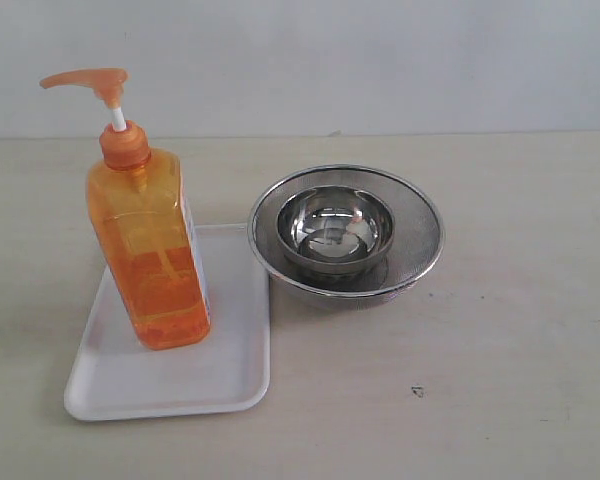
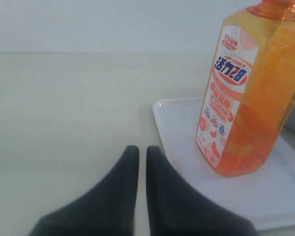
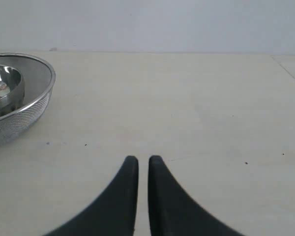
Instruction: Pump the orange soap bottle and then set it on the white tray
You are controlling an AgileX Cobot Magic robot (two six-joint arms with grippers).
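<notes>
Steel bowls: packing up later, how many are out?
2: a wide mesh bowl beside the white tray, and a smaller bowl nested inside it. No others visible.

Tall translucent orange soap bottle [image 1: 152, 255] stands upright on a flat white tray [image 1: 195, 375], pump nozzle raised on top.

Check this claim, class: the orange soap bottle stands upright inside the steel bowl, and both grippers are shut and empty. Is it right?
Not quite. The exterior view shows the orange soap bottle standing upright on the white tray, beside the steel bowl. The left gripper and right gripper are indeed shut and empty.
</notes>
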